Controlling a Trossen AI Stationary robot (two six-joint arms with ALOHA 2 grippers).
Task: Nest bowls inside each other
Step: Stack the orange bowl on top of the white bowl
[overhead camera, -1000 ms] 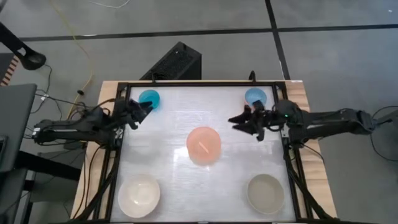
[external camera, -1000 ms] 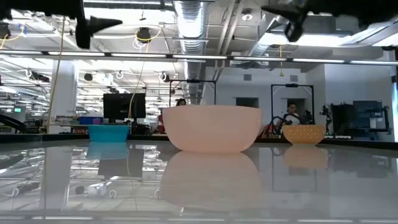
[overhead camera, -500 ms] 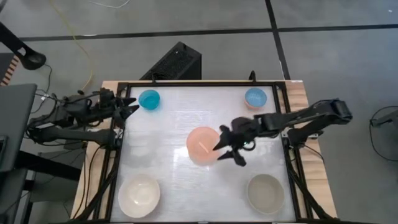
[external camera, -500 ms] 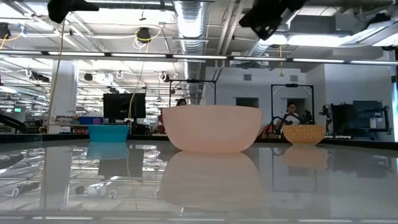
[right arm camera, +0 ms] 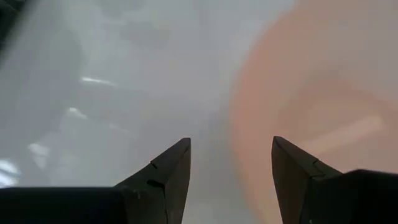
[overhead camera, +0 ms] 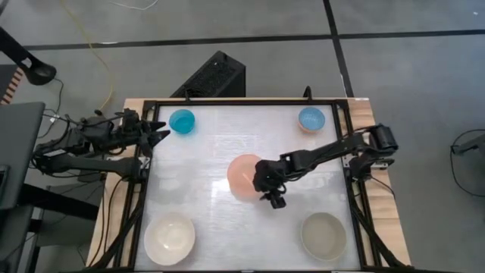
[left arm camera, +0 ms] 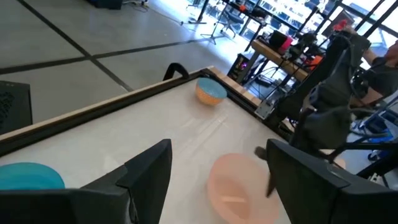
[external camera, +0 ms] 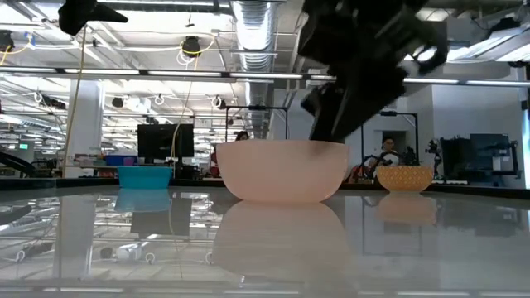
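Note:
A salmon-pink bowl [overhead camera: 244, 174] stands upright in the middle of the table. My right gripper [overhead camera: 270, 189] is open and slants down over the bowl's right near rim [right arm camera: 244, 118]. The rim's edge shows between the two fingers, with no touch visible. My left gripper [overhead camera: 158, 135] is open and empty, raised at the table's left edge beside the cyan bowl [overhead camera: 182, 120]. A light blue bowl [overhead camera: 311, 118] stands at the far right. The white bowl [overhead camera: 169, 236] is at the near left and the beige-grey bowl [overhead camera: 324, 235] at the near right.
All the bowls stand apart on the glossy white table top [overhead camera: 212, 152], inside a black frame [overhead camera: 242, 101]. My right arm [overhead camera: 333, 152] reaches across the table's right half. Bare table lies between the bowls.
My right gripper has swung from beside the light blue bowl toward the table's middle and down. It has tipped downward and now hangs over the pink bowl's rim. My left gripper has drawn back from the cyan bowl toward the left edge and risen. No bowl has moved.

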